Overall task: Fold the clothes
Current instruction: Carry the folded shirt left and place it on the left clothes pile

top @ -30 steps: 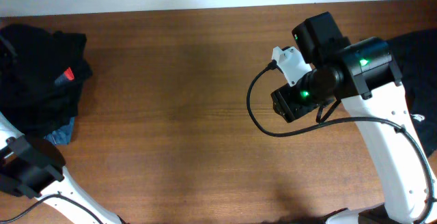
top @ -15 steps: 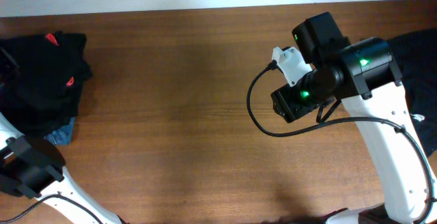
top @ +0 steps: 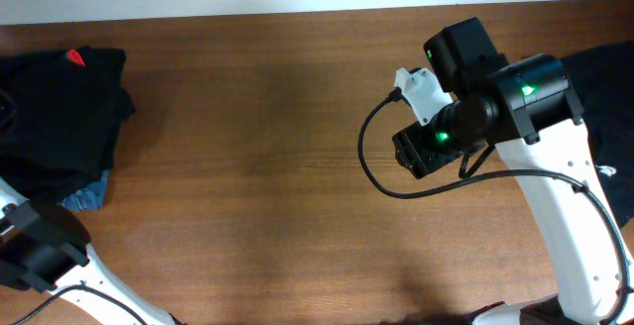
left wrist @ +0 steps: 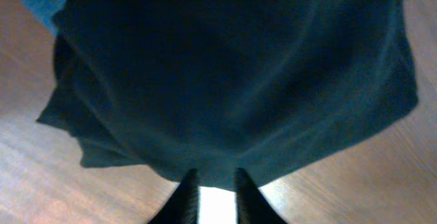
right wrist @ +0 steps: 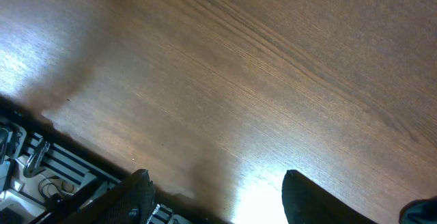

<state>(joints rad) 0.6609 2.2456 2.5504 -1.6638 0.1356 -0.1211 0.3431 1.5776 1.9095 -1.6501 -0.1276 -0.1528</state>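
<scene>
Soft black short-sleeved clothes (top: 54, 117) lie heaped at the left end of the brown wooden worktop (top: 248, 166) (small red tag (top: 74, 57) too small to read). The left end effector (left wrist: 214, 176) hovers narrow well above them, holding nothing; the right end effector (right wrist: 217, 186) is spread wide.

A pile of clothes (top: 59, 107) lies at the left end of the table (top: 248, 186), another garment (top: 609, 87) at its right edge, the right gripper (right wrist: 215, 186) over the wood between them
</scene>
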